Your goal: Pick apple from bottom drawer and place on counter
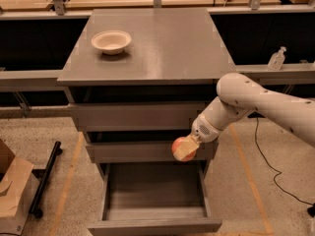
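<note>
The apple [180, 146], red-orange, is held in my gripper [187, 150] in front of the middle drawer front, above the right rear of the open bottom drawer [155, 195]. The drawer is pulled out and its flat grey floor is bare. My white arm [256, 104] reaches in from the right. The counter [162, 43], the grey cabinet top, lies well above the apple. The gripper is shut on the apple, with a finger lying across its middle.
A shallow white bowl [111, 42] stands on the counter's left rear. A clear bottle [276, 59] stands on a ledge at the right. A cardboard box [12, 193] and a black bar [44, 178] lie on the floor at left. A black cable [261, 151] runs along the floor at right.
</note>
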Motion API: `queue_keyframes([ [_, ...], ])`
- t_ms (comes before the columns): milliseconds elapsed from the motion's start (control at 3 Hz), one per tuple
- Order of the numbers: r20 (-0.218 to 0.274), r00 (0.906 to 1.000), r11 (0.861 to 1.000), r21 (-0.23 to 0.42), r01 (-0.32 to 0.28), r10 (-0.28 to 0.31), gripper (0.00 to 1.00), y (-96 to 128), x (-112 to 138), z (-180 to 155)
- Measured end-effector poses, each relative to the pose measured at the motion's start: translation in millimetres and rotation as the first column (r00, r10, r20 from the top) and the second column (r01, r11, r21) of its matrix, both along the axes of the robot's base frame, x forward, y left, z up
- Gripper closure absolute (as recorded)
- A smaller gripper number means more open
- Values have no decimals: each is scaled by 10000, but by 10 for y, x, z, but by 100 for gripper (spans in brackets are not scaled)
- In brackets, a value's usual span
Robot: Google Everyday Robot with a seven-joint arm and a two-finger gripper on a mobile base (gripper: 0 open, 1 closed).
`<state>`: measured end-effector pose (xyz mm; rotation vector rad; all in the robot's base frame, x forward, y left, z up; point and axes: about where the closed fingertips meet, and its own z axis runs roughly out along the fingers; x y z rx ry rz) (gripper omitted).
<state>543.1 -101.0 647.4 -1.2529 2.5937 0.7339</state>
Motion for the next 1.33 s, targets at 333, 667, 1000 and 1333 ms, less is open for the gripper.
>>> queue_keyframes([
  [333, 621, 9979, 9979, -623, -163, 202, 100, -161, 187, 453],
  [667, 1084, 9933, 9948, -974, -285, 390, 100, -339, 393, 950],
  [1000, 1671, 9844, 9932, -1102, -371, 553, 100, -480, 642, 1558],
  [1333, 2116, 9763, 9944, -1027, -245, 459, 100, -502, 746, 1779],
])
